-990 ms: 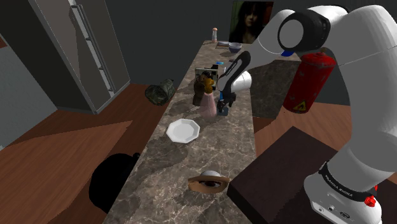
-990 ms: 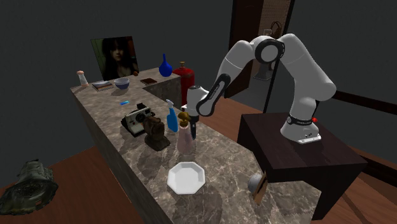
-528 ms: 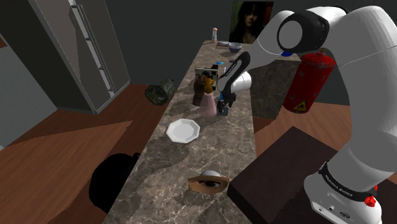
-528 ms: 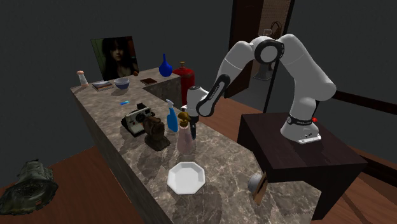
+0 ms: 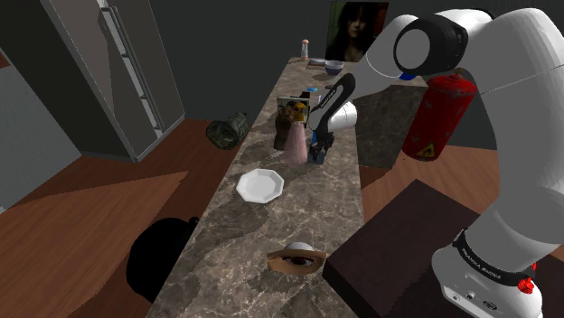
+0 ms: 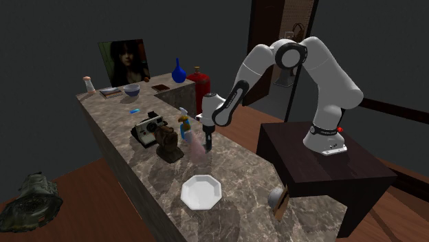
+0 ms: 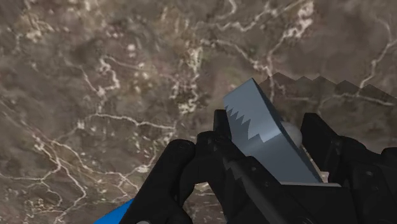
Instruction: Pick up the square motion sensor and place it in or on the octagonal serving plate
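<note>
The grey square sensor (image 7: 254, 111) sits btwn the fingers of the black gripper (image 7: 270, 127), which squeeze it tight over the brown marble counter (image 7: 95, 83), right by a tipped pink bottle (image 6: 197, 148), w/ the white octagon plate (image 6: 201, 191) lying apart, closer to the stand.

One white octagonal plate (image 6: 201, 191), one instant camera (image 6: 148, 129), one bowl (image 6: 131, 90), one blue vase (image 6: 179, 71), one blue spray bottle (image 6: 184, 130) and one pinkish bottle (image 6: 198, 147) are counted on the surface (image 6: 227, 172); one red extinguisher (image 6: 198, 83) and, seemingly, one dark bust (image 6: 166, 142) are also seen.
</note>
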Available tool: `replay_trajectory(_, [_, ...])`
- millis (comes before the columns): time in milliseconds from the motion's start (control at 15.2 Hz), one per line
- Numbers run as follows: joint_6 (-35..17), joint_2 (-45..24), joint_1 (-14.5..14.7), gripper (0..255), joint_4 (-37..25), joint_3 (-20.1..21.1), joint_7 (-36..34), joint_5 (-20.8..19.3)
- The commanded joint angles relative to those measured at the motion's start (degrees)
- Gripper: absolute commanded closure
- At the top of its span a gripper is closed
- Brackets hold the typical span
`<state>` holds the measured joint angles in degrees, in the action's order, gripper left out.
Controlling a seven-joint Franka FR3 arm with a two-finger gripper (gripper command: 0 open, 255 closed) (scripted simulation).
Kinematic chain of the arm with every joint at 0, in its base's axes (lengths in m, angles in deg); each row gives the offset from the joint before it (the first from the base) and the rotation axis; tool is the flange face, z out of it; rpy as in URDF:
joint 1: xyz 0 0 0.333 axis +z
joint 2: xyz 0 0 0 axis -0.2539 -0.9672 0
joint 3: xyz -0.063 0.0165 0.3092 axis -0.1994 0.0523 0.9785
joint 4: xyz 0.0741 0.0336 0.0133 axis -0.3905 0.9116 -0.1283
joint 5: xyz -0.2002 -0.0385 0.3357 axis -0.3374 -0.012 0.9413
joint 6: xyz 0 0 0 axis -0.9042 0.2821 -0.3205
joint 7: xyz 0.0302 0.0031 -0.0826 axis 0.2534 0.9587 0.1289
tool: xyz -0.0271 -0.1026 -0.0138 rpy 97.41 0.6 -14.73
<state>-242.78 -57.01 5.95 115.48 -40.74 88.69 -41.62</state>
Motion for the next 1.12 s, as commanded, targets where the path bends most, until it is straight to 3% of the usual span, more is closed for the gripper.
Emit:
replay_trajectory(0, [0.0, 0.0, 0.0, 255, 0.0, 0.0, 0.0, 0.0])
replay_trajectory(1056, [6.6, 9.9, 0.8, 255, 3.3, -1.0, -0.8, -0.9])
